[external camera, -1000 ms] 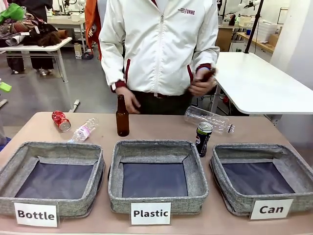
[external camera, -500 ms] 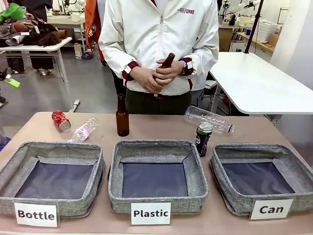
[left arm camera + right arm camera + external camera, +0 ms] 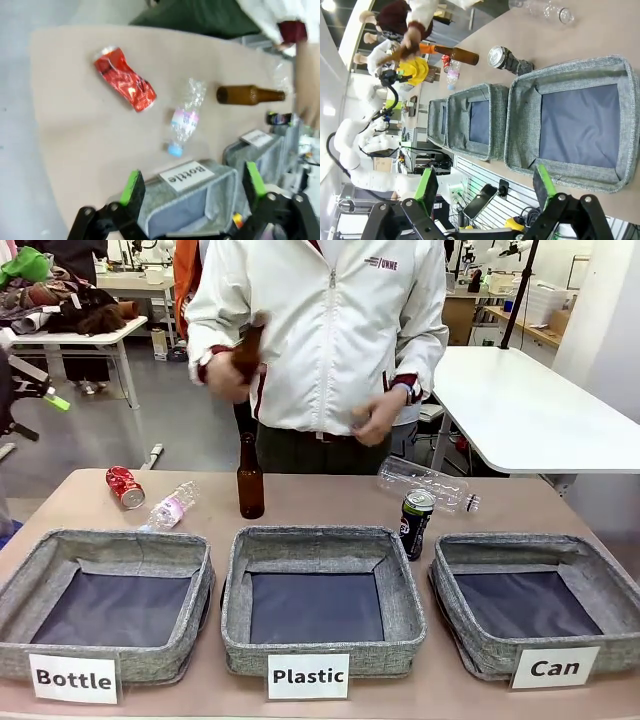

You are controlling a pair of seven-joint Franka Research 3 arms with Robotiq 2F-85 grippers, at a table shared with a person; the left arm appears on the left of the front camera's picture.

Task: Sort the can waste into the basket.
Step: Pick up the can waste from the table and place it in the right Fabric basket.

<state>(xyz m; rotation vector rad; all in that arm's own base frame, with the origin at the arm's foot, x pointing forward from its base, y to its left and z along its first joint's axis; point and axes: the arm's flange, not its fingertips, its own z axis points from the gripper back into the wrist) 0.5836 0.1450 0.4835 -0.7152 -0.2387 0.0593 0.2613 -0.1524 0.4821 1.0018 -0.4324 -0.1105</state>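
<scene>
A beige tabletop [image 3: 320, 502] stands in a workroom with a grey floor and a white side table [image 3: 530, 410]. Three shallow grey fabric baskets line its near edge, with white cards reading "Bottle", "Plastic" and "Can".

The dented red drink can [image 3: 125, 486] lies beyond the "Plastic" basket [image 3: 322, 645], well off to its left. The black-and-green can with a silver top [image 3: 415, 523] stands upright just off that basket's far right corner. The "Can" basket [image 3: 480, 650] sits to its right.

The left gripper [image 3: 193, 183] and the right gripper [image 3: 485, 183] are both spread wide, holding nothing.
</scene>
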